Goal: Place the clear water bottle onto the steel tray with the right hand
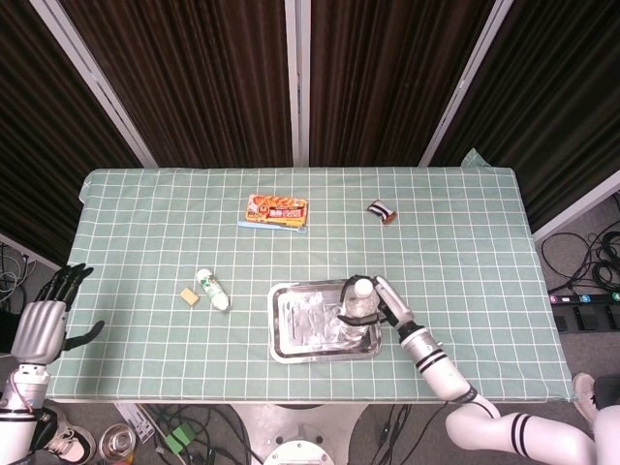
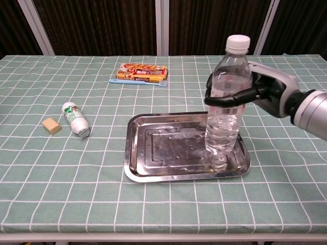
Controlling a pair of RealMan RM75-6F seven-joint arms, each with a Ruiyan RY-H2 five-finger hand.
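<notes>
The clear water bottle (image 2: 226, 102) with a white cap stands upright over the right part of the steel tray (image 2: 168, 148); in the head view the bottle (image 1: 357, 307) is at the tray's (image 1: 302, 329) right end. My right hand (image 2: 260, 92) grips the bottle around its upper body, dark fingers wrapped across the front; the same right hand (image 1: 385, 302) shows beside the bottle from above. Whether the bottle's base touches the tray I cannot tell. My left hand (image 1: 44, 323) hangs off the table's left edge, fingers apart, holding nothing.
A small white bottle (image 2: 76, 119) lies on its side beside a tan block (image 2: 51, 125) at the left. An orange snack box (image 2: 142, 72) with a blue toothbrush (image 2: 138, 81) sits at the back, and a small dark wrapper (image 2: 227, 74) at back right.
</notes>
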